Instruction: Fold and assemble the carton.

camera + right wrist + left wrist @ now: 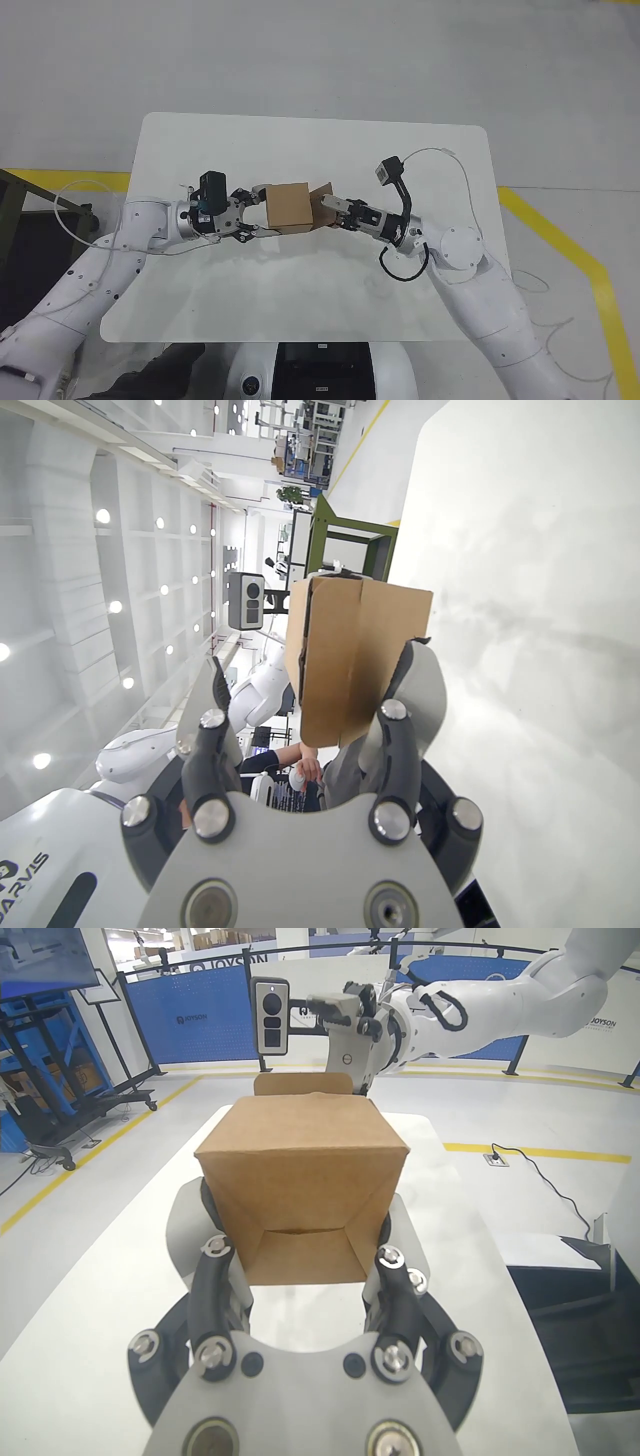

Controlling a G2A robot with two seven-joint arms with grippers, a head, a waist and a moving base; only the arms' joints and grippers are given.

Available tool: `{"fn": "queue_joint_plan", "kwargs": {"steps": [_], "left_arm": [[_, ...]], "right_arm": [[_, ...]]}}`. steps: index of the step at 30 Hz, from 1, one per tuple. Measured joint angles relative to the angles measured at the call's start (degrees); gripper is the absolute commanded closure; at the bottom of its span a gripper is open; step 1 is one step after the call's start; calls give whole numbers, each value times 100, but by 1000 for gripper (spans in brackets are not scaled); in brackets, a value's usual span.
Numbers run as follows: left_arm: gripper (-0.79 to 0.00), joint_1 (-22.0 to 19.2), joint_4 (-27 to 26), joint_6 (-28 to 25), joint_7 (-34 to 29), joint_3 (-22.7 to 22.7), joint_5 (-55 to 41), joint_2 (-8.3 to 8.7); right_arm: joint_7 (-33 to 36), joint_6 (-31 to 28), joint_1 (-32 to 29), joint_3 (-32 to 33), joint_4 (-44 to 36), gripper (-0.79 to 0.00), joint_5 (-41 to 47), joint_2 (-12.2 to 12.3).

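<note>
Overhead, the carton (287,207) is seen over the middle of the white surface (300,290), between the left pincer (255,212) and the right pincer (328,212), which are set at its opposite ends. A loose flap (322,191) is seen sticking out at the end facing the right pincer.

From the left wrist, the carton (300,1178) is seen clamped. The left pincer (297,1213) is closed as far as the box walls allow, with a finger (187,1223) pressed on each side wall. The end nearest the camera is closed. Beyond the box the flap (300,1084) is seen standing up, and the right pincer (350,1053) is set against the far end.

From the right wrist, the right pincer (315,660) is seen spread wide, with nothing held in it. One finger (420,680) is laid against a side of the carton (365,625), while the other (212,690) is kept well apart from it. A dark gap is seen along one edge of this end, so it is judged not fully closed.

The carton is judged light and made of thin board, stiff along its creases but easily dented across a bare face. Its smooth skin may let it twist under a sideways push. Hold is best taken near the corners, where the walls back each other. The flap is best pressed close to its free edge, so that it bends at the crease.
</note>
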Motion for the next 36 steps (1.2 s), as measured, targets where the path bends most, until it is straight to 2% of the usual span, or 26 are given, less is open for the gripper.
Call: {"fn": "queue_joint_plan", "kwargs": {"steps": [3,14,20,30,36], "left_arm": [[-311,6,11,-17,-5,-22,12,-18],[-311,41,42,-85,-15,-123,50,-72],[-311,70,30,-105,-39,-184,100,-94],[-311,111,-17,-152,-94,-262,126,-136],[-289,136,-46,-159,-85,-326,121,-159]], "right_arm": [[2,27,1,1,19,-332,1,4],[123,-7,48,-74,190,-280,347,-18],[-74,101,75,-81,151,-237,4,-6],[-214,249,0,-83,-30,-203,-280,18],[-126,214,-16,-130,-94,-225,-208,16]]}}
